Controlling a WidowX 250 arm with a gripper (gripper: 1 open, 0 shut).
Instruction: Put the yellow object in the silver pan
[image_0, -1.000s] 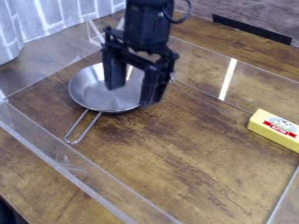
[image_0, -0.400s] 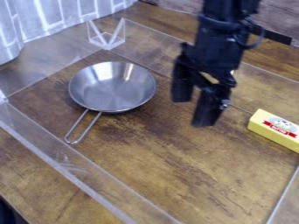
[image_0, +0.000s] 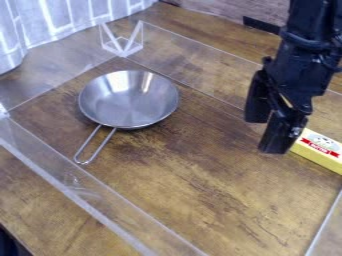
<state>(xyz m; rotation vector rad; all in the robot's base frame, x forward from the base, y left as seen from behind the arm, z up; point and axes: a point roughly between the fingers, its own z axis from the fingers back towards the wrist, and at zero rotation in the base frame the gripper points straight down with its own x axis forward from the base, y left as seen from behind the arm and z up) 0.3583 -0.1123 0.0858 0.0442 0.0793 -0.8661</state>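
Noting the claw (image_0: 275, 125) spread, I judge the block (image_0: 318, 149) lies just right of it in view, long axis slanting down-right.

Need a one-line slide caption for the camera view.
Open hand beside the yellow block, with the silver pan across the wooden table.
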